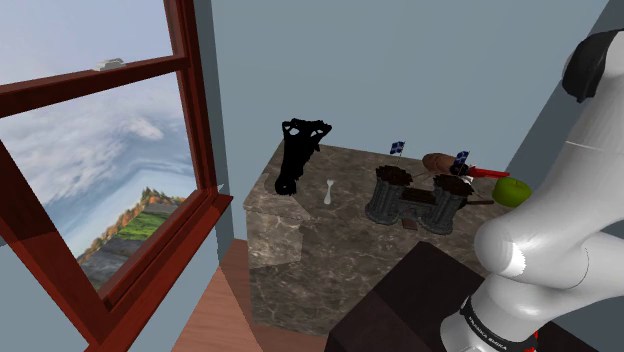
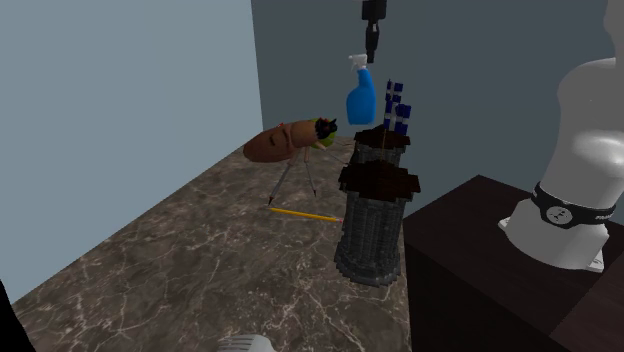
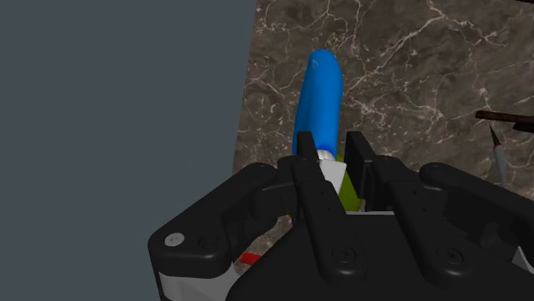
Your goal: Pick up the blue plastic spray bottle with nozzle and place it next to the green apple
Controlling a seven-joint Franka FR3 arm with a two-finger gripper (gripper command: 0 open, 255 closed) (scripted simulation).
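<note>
High over the brown marbled desk point(image 2: 180, 270), the black gripper point(image 2: 372, 45) is clenched on the white nozzle of the blue spray bottle point(image 2: 361, 98), which hangs clear of the surface, nozzle up and body down. In the second exterior view the bottle hangs just beside 2 small blue flags point(image 2: 397, 105) that top a dark grey tower point(image 2: 372, 220). A brown figure point(image 2: 285, 142) on thin legs stands to that view's left of the tower, and a yellow pencil point(image 2: 303, 214) lies there too. From the wrist, the 2 fingers point(image 3: 301, 175) clasp the nozzle from either side, and the blue body stretches away over the desk's edge by the grey wall point(image 3: 120, 103). The green apple point(image 1: 513, 190) sits on the desk at the shoulder view's right, near 1 of the 2 towers there.
</note>
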